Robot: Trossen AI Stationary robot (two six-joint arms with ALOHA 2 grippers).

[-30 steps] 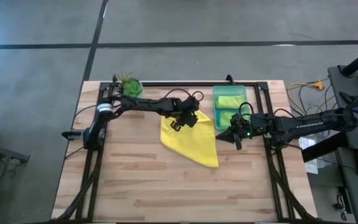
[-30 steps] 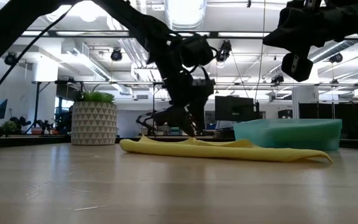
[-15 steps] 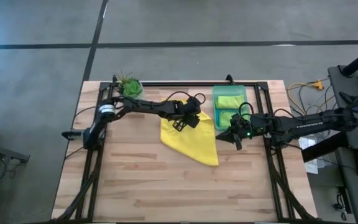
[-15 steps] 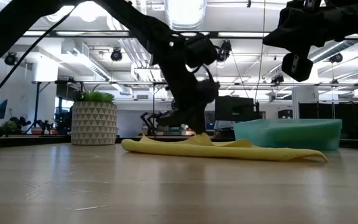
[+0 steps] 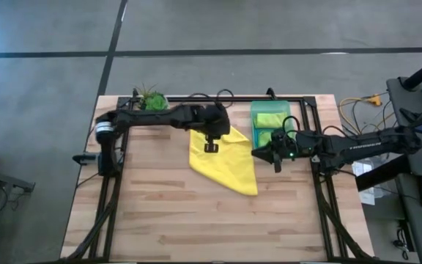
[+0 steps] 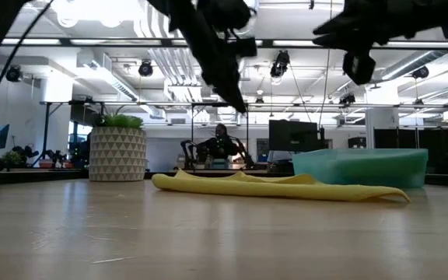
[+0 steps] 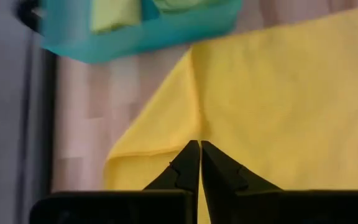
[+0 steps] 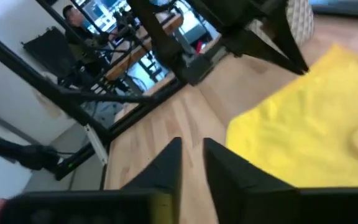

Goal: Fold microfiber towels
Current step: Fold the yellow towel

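Now the yellow towel (image 5: 223, 157) lies flat mid-tabletop, long axis diagonal, its point aimed at the near right corner. The left gripper (image 5: 212, 147), fingers pressed together and empty, has lifted off its far edge: fold unfinished. The right gripper (image 5: 259, 154), slightly parted, hovers by the bin (image 5: 269, 123).

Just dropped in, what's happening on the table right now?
A yellow towel lies flat on the table, one corner turned over. The left tool hangs above it, fingers shut, holding nothing. The right tool waits raised by the green bin, which holds lime green towels.
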